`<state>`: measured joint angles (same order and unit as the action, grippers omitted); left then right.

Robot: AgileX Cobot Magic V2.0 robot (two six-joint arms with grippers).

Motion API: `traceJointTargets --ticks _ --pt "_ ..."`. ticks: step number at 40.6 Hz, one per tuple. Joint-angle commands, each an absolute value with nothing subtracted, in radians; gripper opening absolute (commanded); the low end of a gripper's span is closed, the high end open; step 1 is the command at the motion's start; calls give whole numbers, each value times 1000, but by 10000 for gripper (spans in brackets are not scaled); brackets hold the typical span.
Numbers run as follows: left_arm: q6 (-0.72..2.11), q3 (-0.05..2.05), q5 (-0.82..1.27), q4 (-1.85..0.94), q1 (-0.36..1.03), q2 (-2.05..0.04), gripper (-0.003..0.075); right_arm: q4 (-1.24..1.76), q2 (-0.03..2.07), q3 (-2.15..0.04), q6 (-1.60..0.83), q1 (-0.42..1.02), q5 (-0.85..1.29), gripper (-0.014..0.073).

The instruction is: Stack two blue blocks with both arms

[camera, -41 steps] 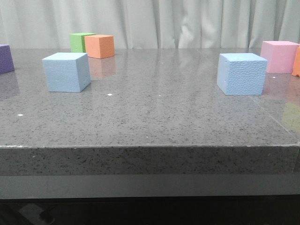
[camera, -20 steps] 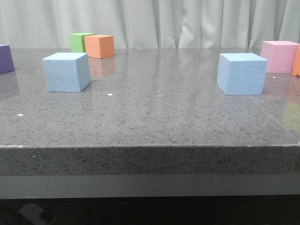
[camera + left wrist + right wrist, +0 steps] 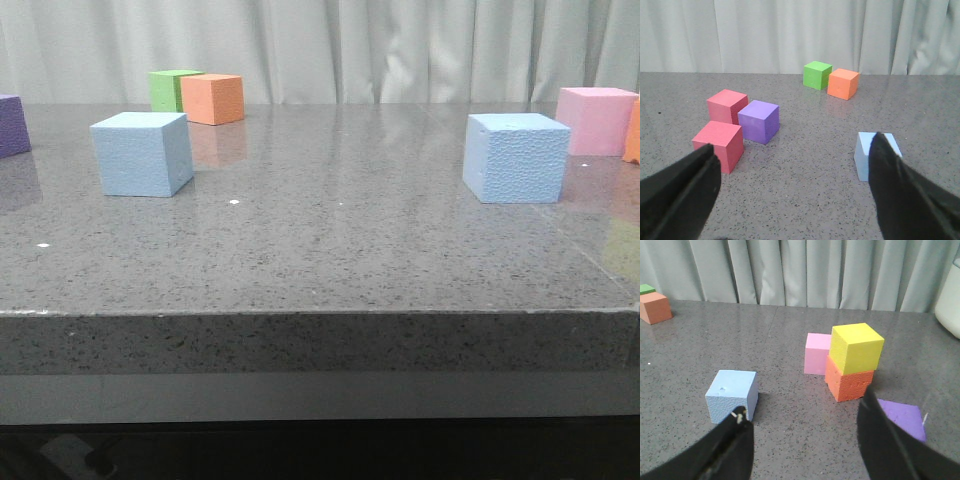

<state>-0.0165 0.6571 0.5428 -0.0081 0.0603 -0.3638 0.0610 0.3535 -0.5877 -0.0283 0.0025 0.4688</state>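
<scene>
**Two blue blocks apart, both grippers open and empty**

The left blue block [image 3: 141,153] sits on the table's [image 3: 330,250] left side; the right blue block [image 3: 516,157] stands well apart on the right, near a pink cube [image 3: 596,120]. Both look like light, soft, pebbled foam, likely grippy and best pinched gently across opposite flat faces. The left gripper [image 3: 790,192] is spread wide, holding nothing, with one finger overlapping its block in the wrist view. The right gripper [image 3: 802,447] is partly open and empty.

Left gripper [image 3: 790,195] jaws spread wide, empty, right gripper [image 3: 805,440] jaws likewise parted, empty
</scene>
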Motion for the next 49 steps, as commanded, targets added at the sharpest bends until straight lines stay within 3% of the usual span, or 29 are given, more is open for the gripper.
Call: traceJointTargets --ticks 1,11,19,30,37,49 --pt "-23 689 454 -14 63 -381 597 70 369 -622 -34 2 379 470" --pt "-23 689 454 -14 63 -381 597 149 377 -635 -34 2 415 475" --pt "-23 689 454 -14 63 -381 597 186 471 -716 -34 2 532 587" --pt "-23 689 454 -14 63 -381 597 309 624 -831 -178 5 619 582" --pt "-23 689 454 -14 63 -381 597 491 759 -933 -373 79 749 582" --pt "-23 689 454 -14 63 -381 597 451 1075 -1171 -362 239 935 582"
